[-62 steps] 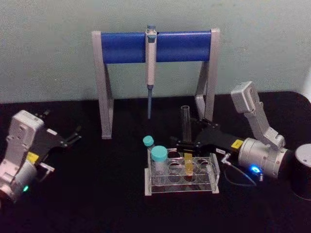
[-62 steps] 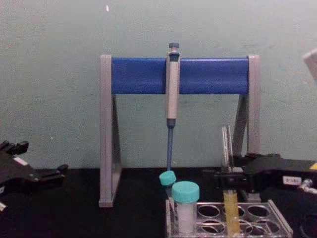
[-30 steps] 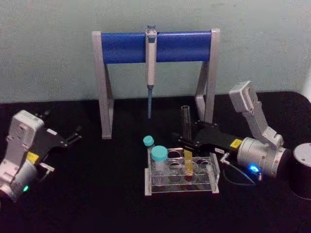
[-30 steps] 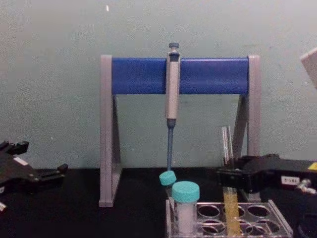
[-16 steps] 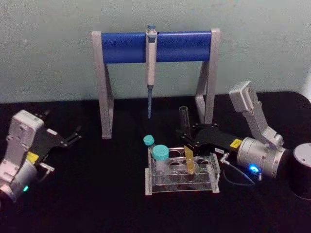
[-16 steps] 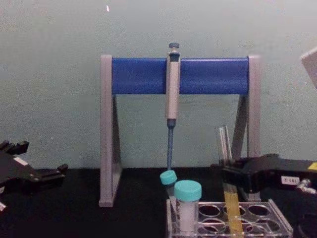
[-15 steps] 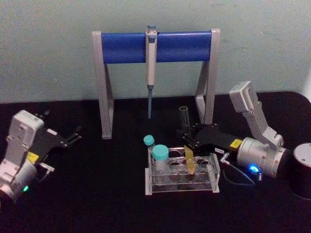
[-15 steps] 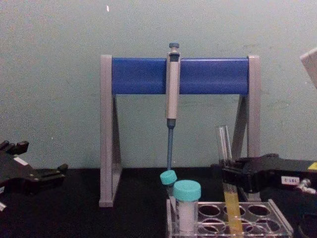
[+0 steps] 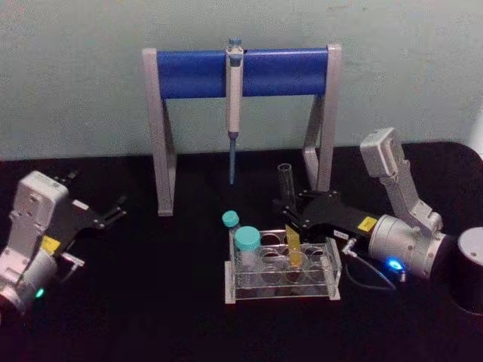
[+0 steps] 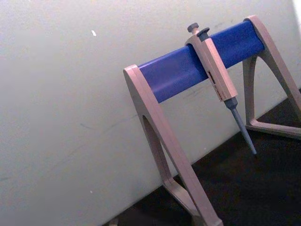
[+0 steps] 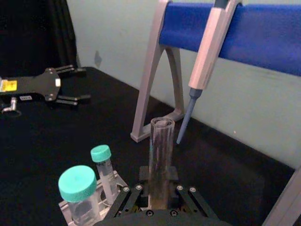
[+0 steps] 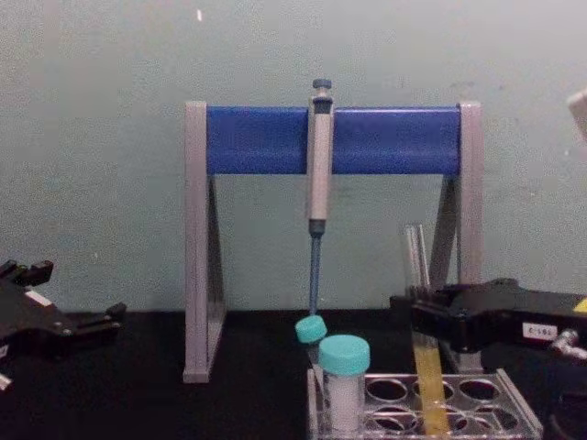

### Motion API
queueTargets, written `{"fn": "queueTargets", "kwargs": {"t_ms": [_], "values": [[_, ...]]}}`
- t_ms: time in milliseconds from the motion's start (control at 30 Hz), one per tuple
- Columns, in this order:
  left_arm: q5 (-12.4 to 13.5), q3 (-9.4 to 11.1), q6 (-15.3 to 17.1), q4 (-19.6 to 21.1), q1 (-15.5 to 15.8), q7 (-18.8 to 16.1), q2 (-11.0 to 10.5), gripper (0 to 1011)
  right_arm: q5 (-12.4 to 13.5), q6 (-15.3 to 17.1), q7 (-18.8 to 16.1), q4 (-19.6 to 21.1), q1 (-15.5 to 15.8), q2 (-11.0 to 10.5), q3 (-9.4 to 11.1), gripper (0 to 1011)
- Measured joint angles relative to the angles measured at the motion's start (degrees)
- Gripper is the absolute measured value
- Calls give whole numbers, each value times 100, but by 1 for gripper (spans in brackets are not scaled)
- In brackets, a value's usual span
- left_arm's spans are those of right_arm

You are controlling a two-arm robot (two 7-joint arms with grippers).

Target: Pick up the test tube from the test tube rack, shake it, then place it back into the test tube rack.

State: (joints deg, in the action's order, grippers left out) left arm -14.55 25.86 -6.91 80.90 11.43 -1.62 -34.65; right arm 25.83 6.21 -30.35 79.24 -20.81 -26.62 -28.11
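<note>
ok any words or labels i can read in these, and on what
No text can be read.
Right gripper, shut on the tube: white label and yellow label, both too blurred.
Left gripper, parked at the left: yellow label, too blurred.

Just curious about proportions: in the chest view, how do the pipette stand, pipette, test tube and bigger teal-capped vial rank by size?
Largest: pipette stand.
Next: pipette and test tube, similar in length; the tube stands nearer, so no ranking.
Smallest: bigger teal-capped vial.

Black table (image 9: 151,320): test tube rack (image 9: 281,296), pipette stand (image 9: 279,72).
</note>
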Motion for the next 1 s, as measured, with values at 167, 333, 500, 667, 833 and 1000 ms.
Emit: {"fn": "queueTargets", "kwargs": {"t_ms": [167,333,500,667,833,1000], "values": [[0,0,0,0,0,0,0,1010,8,-175,10,97,110,-11,82,233],[0,0,0,0,0,0,0,1010,59,-367,53,213,239,-16,207,233],[0,0,0,0,0,0,0,1010,125,-553,64,287,315,3,331,233],[0,0,0,0,0,0,0,1010,195,-719,41,346,323,41,431,233],[0,0,0,0,0,0,0,1009,227,-830,-7,407,248,82,476,233],[0,0,0,0,0,0,0,1010,228,-875,-37,463,166,100,489,233]]}}
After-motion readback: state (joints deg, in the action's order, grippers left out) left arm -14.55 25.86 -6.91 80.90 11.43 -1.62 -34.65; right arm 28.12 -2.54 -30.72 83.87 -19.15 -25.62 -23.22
